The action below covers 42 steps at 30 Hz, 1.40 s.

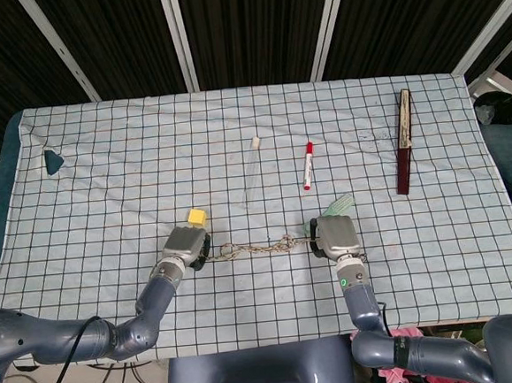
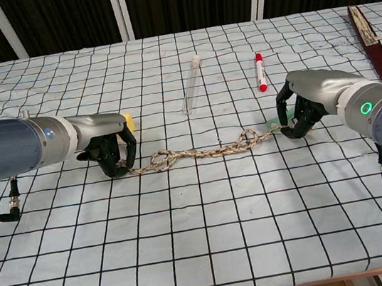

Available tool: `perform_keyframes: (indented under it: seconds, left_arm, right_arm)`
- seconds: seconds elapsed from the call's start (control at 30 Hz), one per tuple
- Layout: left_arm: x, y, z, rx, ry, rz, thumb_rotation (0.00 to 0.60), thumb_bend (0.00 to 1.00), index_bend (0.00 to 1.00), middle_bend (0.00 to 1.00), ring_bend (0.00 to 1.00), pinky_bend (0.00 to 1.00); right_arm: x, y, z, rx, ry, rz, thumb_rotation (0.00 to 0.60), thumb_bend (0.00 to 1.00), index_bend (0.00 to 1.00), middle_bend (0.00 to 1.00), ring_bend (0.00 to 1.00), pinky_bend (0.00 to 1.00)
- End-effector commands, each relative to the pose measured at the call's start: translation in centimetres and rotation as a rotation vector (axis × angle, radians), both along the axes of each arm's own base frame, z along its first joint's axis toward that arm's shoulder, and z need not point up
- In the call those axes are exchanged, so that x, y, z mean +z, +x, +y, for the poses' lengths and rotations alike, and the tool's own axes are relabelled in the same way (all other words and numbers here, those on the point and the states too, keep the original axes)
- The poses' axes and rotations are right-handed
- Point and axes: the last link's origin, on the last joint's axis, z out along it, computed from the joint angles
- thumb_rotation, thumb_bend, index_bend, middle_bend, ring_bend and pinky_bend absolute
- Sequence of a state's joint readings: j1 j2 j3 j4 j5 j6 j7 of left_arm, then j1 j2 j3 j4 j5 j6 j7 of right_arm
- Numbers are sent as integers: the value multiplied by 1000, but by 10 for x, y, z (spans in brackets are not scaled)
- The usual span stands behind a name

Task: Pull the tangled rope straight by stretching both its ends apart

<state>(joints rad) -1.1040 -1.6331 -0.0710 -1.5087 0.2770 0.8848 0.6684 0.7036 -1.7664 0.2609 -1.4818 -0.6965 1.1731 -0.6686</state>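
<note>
1. Rope [image 2: 203,152] lies low on the checked tablecloth [image 1: 104,177], stretched between my two hands; from overhead I read it only as a thin line with knots, while the chest view shows its braid, a loop near my left hand and a knot toward my right hand.
2. My left hand [image 2: 112,152] sits at the rope's 9 o'clock end, its fingers curled down and grasping that end against the cloth; overhead I see only the back of the hand [image 1: 185,246], so the chest view alone shows the grip.
3. My right hand [image 2: 303,107] is at the rope's 3 o'clock end, fingers bent under and holding the end there; overhead the hand [image 1: 336,237] hides it.
4. Both forearms reach in low from 6 o'clock, angled toward each other, palms down.
5. A yellow block [image 1: 197,217] is just beside my left hand at 12 o'clock; the chest view shows only a sliver.
6. Something green [image 1: 338,205] peeks out at my right hand's 12 o'clock.
7. A clear tube [image 1: 252,170] and a red marker [image 1: 308,165] lie beyond the rope, at its 12 o'clock.
8. A dark red folded fan [image 1: 403,143] lies at 2 o'clock, fully visible in the chest view.
9. A small dark green object [image 1: 54,160] lies at 10 o'clock.
</note>
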Motion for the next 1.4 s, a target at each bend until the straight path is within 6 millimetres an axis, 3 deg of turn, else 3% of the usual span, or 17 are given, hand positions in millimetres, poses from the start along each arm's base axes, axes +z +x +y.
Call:
perform_keyframes:
  seconds: [0.03, 1.07, 1.4]
  left_arm:
    - [-1, -1, 0, 1, -3, 3, 600, 478, 654, 943, 858, 866]
    - [-1, 0, 2, 0, 11, -4, 600, 492, 668, 946, 863, 871]
    - [21, 1, 10, -5, 67, -11, 600, 510, 679, 949, 866, 873]
  right_arm:
    - [0, 0, 0, -1, 0, -1, 600, 471, 637, 963, 1000, 1000]
    - [3, 1, -2, 1, -6, -2, 600, 472, 638, 963, 1000, 1000]
    - [18, -2, -5, -3, -36, -7, 600, 472, 637, 963, 1000, 1000]
